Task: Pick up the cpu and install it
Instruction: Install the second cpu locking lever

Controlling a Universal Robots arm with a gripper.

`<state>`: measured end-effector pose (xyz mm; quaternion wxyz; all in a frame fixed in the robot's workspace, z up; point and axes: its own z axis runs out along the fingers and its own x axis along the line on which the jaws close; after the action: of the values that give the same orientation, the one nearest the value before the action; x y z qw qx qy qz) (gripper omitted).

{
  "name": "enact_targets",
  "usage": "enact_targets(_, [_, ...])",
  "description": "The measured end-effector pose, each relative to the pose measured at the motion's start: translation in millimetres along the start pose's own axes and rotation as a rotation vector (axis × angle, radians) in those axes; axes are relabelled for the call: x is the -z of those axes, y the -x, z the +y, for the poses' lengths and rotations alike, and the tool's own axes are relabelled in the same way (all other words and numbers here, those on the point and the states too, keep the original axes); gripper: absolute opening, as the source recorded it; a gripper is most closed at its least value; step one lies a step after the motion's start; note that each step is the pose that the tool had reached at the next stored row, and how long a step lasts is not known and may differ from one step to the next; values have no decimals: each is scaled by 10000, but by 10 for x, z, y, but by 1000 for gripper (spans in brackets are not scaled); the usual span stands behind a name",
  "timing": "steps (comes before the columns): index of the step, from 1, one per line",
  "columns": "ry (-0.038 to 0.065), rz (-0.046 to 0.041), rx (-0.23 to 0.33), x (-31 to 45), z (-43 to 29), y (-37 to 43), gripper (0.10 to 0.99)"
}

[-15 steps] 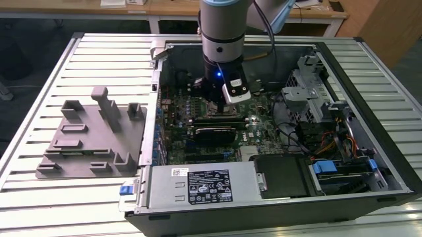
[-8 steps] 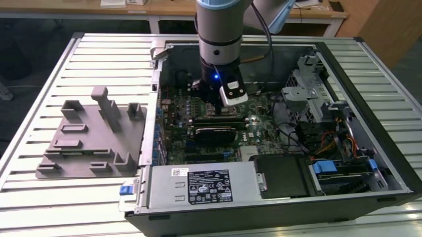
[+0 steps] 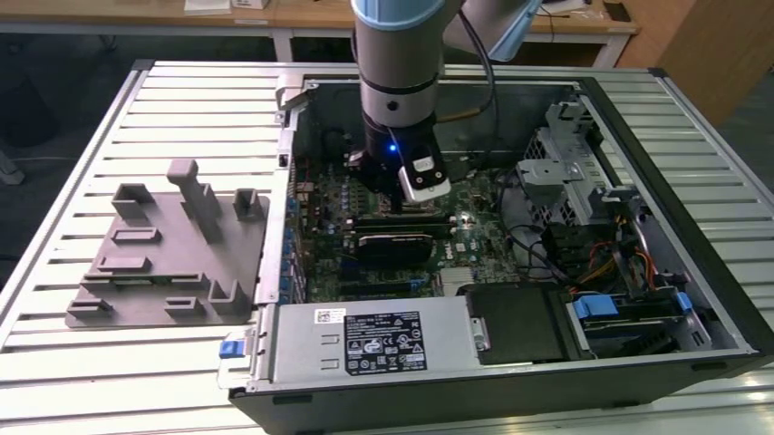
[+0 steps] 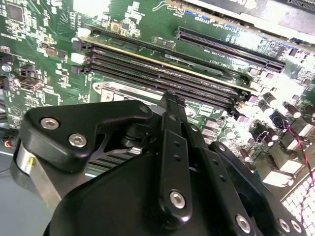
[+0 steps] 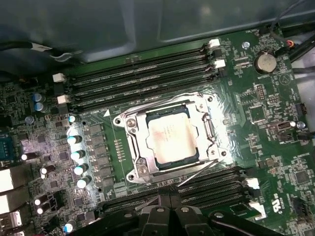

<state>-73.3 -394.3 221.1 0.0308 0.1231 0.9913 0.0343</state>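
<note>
Open computer case (image 3: pixel 508 227) on slatted table (image 3: pixel 72 163). Fixture plate (image 3: pixel 169 254) on table at exterior view's left of case. Arm reaching down into case, gripper (image 3: pixel 405 195) above motherboard (image 5: pixel 256 123). Cpu (image 5: pixel 170 139) seated in socket between memory slot rows (image 5: pixel 142 81).

1. In the exterior view, even overhead room light is falling on the ribbed pale metal table (image 3: pixel 72 362), while the interior of the open black computer case (image 3: pixel 508 390) is sitting in deep shadow.
2. A small blue indicator light (image 3: pixel 393 147) is glowing on the dark wrist section of the arm.
3. In the first wrist view, strong glare is washing over the silver metal socket frame (image 5: pixel 132 147) and the square shiny cpu (image 5: pixel 172 138); the upper part of the picture is staying dim.
4. In the second wrist view, the black gripper linkage (image 4: pixel 147 196) is looking soft, and the frame's upper left is blowing out.
</note>
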Motion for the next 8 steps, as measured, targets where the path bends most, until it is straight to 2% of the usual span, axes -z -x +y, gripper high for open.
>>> enact_targets(4, [183,49,64,-22,-28,-18,106])
enact_targets(8, [203,56,97,-31,-44,-19,106])
